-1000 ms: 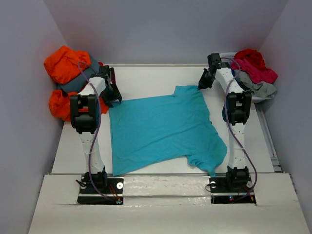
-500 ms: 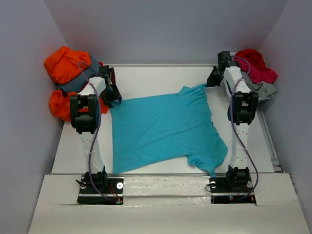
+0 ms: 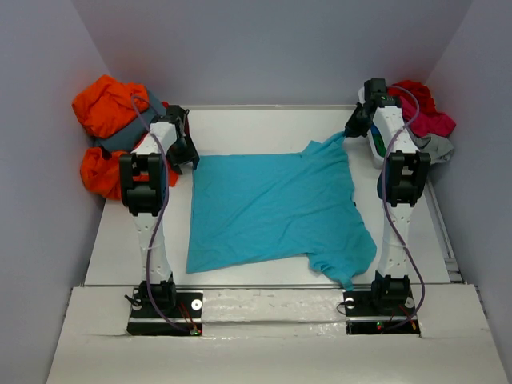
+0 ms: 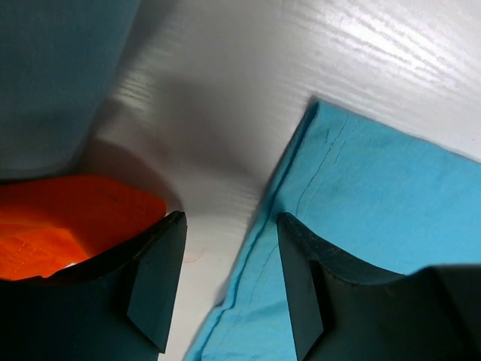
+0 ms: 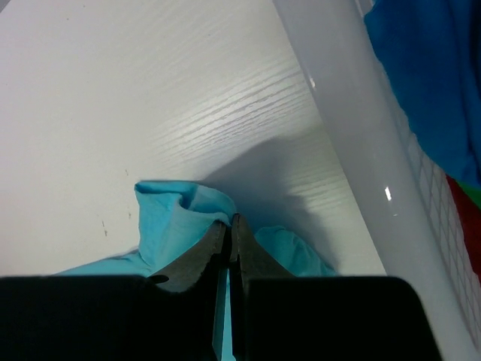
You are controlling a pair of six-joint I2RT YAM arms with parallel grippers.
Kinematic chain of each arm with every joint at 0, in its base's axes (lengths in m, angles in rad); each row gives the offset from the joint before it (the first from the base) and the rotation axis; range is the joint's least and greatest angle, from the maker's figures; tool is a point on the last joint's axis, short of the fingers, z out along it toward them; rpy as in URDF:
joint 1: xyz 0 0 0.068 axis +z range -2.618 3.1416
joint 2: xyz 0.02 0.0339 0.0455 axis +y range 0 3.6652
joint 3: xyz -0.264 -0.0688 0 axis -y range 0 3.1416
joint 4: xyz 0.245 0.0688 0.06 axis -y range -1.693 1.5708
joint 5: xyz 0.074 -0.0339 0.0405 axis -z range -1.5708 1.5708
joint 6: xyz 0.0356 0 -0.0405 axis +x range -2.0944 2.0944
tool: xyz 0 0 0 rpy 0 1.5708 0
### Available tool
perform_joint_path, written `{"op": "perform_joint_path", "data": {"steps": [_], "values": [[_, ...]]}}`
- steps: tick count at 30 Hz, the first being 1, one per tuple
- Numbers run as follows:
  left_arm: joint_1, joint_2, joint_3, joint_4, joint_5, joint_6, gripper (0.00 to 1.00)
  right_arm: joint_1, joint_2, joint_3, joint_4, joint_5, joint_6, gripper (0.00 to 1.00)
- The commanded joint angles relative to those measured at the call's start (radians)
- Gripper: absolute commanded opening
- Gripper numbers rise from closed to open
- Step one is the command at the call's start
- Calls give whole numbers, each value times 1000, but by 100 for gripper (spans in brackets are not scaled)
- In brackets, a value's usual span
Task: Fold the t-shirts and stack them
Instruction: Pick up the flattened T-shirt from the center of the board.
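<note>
Left of the turquoise t-shirt [image 3: 272,208], beyond its far-left corner, a heap of orange t-shirts [image 3: 104,108] with a slate grey one [image 3: 124,138] among them waits at the edge of the desk [image 3: 264,124]. The left tool [image 4: 229,301] hangs over that same corner with its jaws moderately apart and holding nothing. One finger is above bare desk, the other above cloth, and the hem runs between them. The turquoise t-shirt itself lies spread and mostly flat in the middle of the desk, its near-right sleeve reaching towards the desk's front edge. At its far-right corner the right tool [image 5: 229,233] is clamped tight on a small bunch of the cloth, raised into a peak. Just right of that corner stands the white basket [image 5: 353,113], holding red t-shirts [image 3: 416,108]. The likely trouble is a one-sided pull. With the left jaws not closed, any drag from the right could slide the hem out from between them and skew the shirt. The thin pinch could also slip free, and the right tool sits close enough to the basket wall to knock it.
</note>
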Motion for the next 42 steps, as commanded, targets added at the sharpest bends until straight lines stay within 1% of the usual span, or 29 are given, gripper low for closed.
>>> {"op": "perform_joint_path", "data": {"steps": [1,5,11,17,19,23,30,34,37,42], "values": [[-17,10,94,-29,-25,23,63,1,-52,7,14,-37,-17,7],[-17,73,208,-53,-16,34,63,1,-48,-4,13,-70,-19,7],[-28,110,266,-50,-12,40,63,1,-55,-32,16,-75,-22,7],[-28,137,257,-50,-12,43,63,1,-51,-21,5,-81,-25,7],[-28,147,248,-33,26,49,63,1,-46,-15,-3,-84,-23,7],[-28,170,251,-24,54,45,63,1,-43,-12,-7,-87,-26,7],[-28,194,259,-15,68,54,63,1,-51,-21,-4,-90,-28,7],[-28,194,245,-6,79,57,54,1,-51,-23,-4,-95,-27,7],[-28,200,239,-3,96,63,49,1,-49,-21,-4,-97,-27,7],[-37,216,242,-9,102,68,48,1,-49,-20,-4,-97,-27,7]]}}
